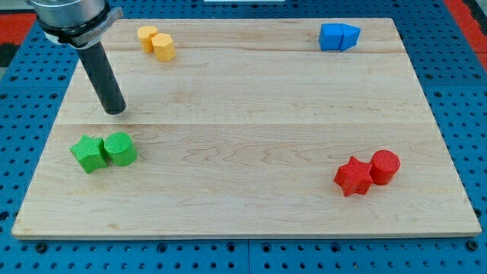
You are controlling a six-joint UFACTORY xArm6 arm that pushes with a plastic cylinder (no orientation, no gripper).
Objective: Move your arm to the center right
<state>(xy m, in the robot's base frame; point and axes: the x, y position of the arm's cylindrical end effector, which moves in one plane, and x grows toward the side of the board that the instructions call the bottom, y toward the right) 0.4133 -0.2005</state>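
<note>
Here my tip rests on the wooden board near its left edge, above the green pair: a green star-like block touching a green cylinder. There is no pincer, only the bare rod, holding nothing. Open wood runs from my tip across the middle to the board's right edge. Two yellow blocks sit at the top left, two blue blocks top right, and a red star touches a red cylinder at lower right.
</note>
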